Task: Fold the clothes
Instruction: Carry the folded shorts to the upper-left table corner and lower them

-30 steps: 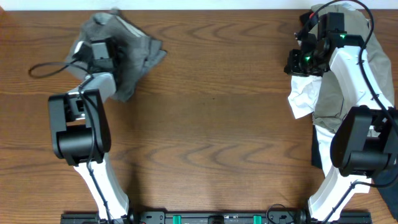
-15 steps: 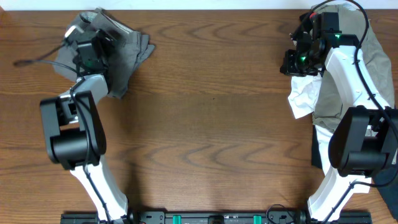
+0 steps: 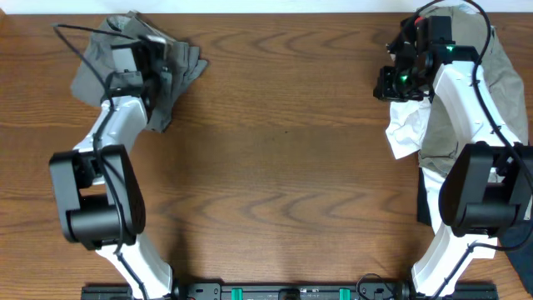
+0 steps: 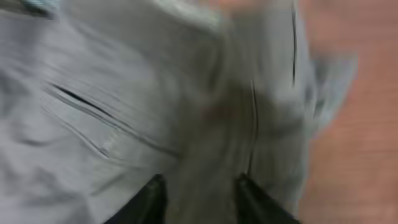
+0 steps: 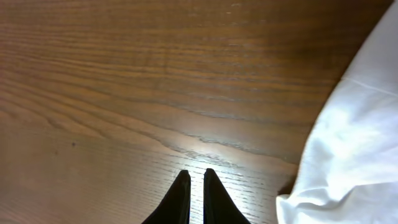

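- Brown wood-grain table is carrying everything; both arms are reaching from its near edge up toward its far edge.
- Shorts are lying at table's far-left corner: grey, bunched and crumpled, not spread flat. One flap is pointing toward table's middle.
- L gripper is moving just above the shorts, over that same far-left corner.
- L wrist view is blurring badly. Fingers are standing apart w/ grey cloth filling the gap btwn them. They're not pinching a fold; can't tell whether they're pressing on it.
- Same view is showing a pocket slit and a stitched seam running down toward the fingers.
- R gripper is pointing down at bare wood in table's far-right part. Tips are sitting nearly together, only a thin sliver of wood showing btwn them, nothing held.
- White cloth is lying along table's right side, just beside R gripper. In R wrist view it isn't touching the tips.
- Khaki garment is spreading over table's far-right corner, w/ white cloth lying against its inner side.
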Robot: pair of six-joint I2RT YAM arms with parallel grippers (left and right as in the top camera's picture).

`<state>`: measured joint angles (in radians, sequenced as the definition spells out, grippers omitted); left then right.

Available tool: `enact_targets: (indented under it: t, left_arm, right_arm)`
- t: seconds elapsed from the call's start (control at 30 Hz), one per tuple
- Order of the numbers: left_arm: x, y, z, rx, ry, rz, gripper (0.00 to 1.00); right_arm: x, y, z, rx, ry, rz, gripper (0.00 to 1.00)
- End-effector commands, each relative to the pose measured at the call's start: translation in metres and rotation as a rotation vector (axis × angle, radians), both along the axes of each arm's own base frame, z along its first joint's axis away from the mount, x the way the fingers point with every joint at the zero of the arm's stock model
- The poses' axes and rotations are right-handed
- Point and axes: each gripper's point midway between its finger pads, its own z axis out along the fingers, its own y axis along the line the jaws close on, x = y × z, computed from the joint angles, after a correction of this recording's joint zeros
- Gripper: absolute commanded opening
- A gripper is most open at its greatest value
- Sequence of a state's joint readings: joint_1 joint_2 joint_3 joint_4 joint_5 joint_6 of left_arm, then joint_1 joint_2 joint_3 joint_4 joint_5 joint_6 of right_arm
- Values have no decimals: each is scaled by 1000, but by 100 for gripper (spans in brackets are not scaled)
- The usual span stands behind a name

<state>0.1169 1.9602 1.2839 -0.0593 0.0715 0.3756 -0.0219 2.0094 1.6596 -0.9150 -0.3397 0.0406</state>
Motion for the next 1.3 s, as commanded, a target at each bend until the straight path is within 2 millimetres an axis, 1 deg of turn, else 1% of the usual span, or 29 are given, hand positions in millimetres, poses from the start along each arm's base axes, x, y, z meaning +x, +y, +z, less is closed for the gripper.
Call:
enact_targets:
  t: [0.0, 0.13, 0.3, 0.4, 0.5, 0.67, 0.8, 0.9, 1.0, 1.13, 1.27]
  left_arm:
    - [-12, 7, -29, 111, 96, -83, 30]
    - [-26, 9, -50, 129, 187, -99, 29]
    - [-30, 3, -69, 84, 223, -63, 29]
    - [-28, -11, -80, -21, 223, 0, 29]
    - [-25, -30, -98, -174, 226, 73, 29]
    - [-17, -44, -134, -317, 218, 242, 29]
    - [-6, -47, -152, -406, 172, 342, 29]
    - [2, -41, -150, -450, 124, 424, 29]
    - [12, -25, -141, -475, 43, 540, 29]
    - [22, -17, -133, -493, -1, 556, 29]
    - [23, -17, -130, -483, -2, 537, 30]
  right_arm:
    - [3, 7, 16, -7, -47, 26, 8]
    - [3, 7, 16, -7, -46, 27, 8]
    - [4, 7, 16, -7, -49, 27, 8]
    - [4, 7, 16, -7, -50, 27, 8]
    - [4, 9, 16, -7, -50, 30, 8]
    - [3, 13, 16, -7, -51, 40, 8]
    - [3, 14, 16, -7, -50, 40, 8]
    - [3, 14, 16, -7, -51, 41, 8]
    - [3, 14, 16, -7, -50, 40, 8]
    - [3, 14, 16, -7, -50, 40, 8]
    - [3, 14, 16, -7, -50, 40, 8]
